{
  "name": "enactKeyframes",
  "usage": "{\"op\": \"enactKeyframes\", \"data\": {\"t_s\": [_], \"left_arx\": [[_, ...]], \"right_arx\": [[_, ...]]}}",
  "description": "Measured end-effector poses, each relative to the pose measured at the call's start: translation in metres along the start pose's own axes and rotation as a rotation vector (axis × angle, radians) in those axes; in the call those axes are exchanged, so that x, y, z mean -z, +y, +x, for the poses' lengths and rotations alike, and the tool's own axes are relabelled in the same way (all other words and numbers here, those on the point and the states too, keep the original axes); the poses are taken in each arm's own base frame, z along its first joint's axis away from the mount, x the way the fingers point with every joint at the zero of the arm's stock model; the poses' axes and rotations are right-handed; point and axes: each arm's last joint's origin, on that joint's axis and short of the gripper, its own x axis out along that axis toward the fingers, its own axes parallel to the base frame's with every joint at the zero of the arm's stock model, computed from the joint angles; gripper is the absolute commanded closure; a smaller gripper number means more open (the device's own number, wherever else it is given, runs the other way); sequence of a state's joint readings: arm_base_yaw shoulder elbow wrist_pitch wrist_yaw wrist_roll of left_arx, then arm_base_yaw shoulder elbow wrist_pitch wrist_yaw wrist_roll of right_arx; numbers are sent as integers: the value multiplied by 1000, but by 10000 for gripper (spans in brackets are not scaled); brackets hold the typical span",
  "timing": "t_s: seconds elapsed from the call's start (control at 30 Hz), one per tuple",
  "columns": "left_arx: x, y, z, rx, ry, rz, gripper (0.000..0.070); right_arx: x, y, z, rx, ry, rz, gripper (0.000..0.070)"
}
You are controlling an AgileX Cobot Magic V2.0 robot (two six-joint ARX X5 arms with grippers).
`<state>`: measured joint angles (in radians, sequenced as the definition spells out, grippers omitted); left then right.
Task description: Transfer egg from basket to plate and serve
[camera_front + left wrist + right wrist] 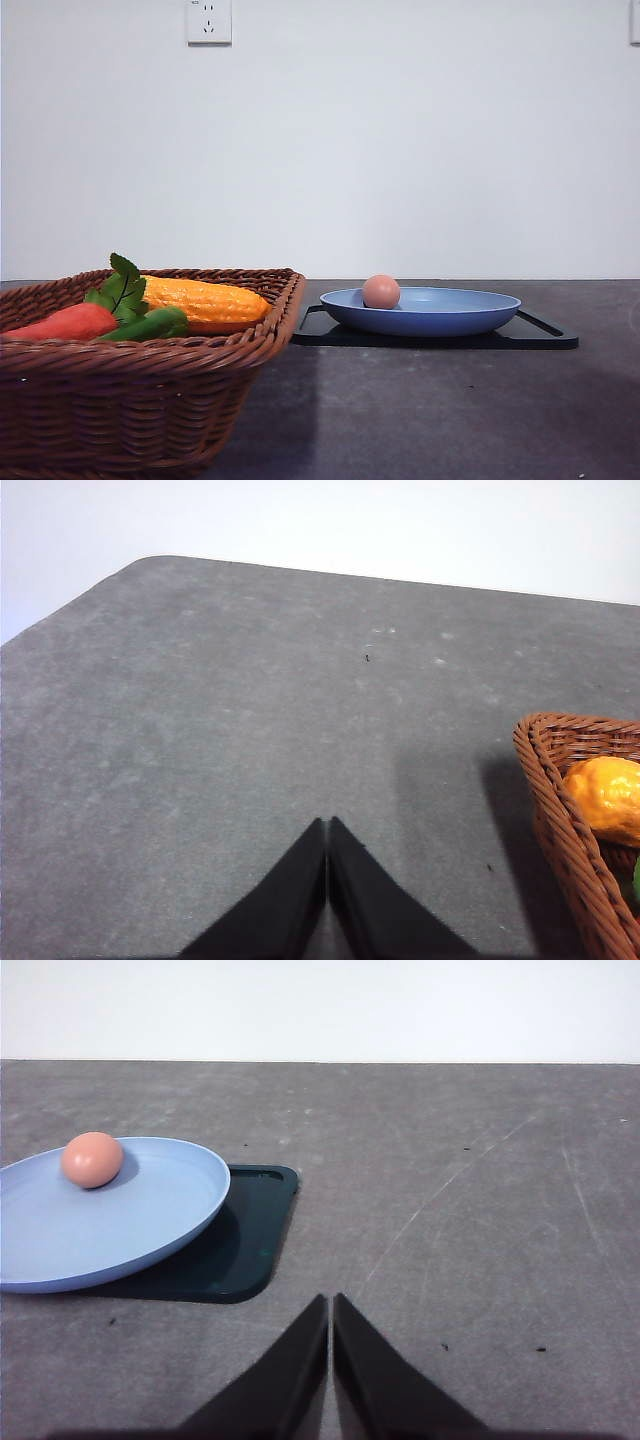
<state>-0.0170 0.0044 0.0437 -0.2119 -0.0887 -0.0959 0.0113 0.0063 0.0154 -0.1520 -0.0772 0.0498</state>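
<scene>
Pinkish-brown and smooth, the one egg I see lies in the blue plate, toward its left side, on the black tray. My front view shows the wicker basket with one corn cob, one carrot and something green, perhaps a cucumber. Left gripper and right gripper are each pressed together, empty, over bare table.

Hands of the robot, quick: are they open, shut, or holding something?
Left hand: shut, holding nothing, over the bare table.
Right hand: shut, holding nothing; the egg sits on the plate.
</scene>
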Motion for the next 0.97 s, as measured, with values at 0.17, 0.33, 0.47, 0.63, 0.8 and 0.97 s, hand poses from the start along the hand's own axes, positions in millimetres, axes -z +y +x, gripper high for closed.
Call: {"op": "enactKeyframes", "data": {"t_s": [0.17, 0.33, 0.47, 0.63, 0.8, 0.97], "left_arx": [[0, 0, 0, 0, 0, 0, 700], [0, 0, 0, 0, 0, 0, 700], [0, 0, 0, 0, 0, 0, 700], [0, 0, 0, 0, 0, 0, 700], [0, 0, 0, 0, 0, 0, 700], [0, 0, 0, 0, 0, 0, 700]], "right_arx": [[0, 0, 0, 0, 0, 0, 700], [0, 0, 0, 0, 0, 0, 700], [0, 0, 0, 0, 0, 0, 700], [0, 0, 0, 0, 0, 0, 700], [0, 0, 0, 0, 0, 0, 700], [0, 0, 0, 0, 0, 0, 700]]}}
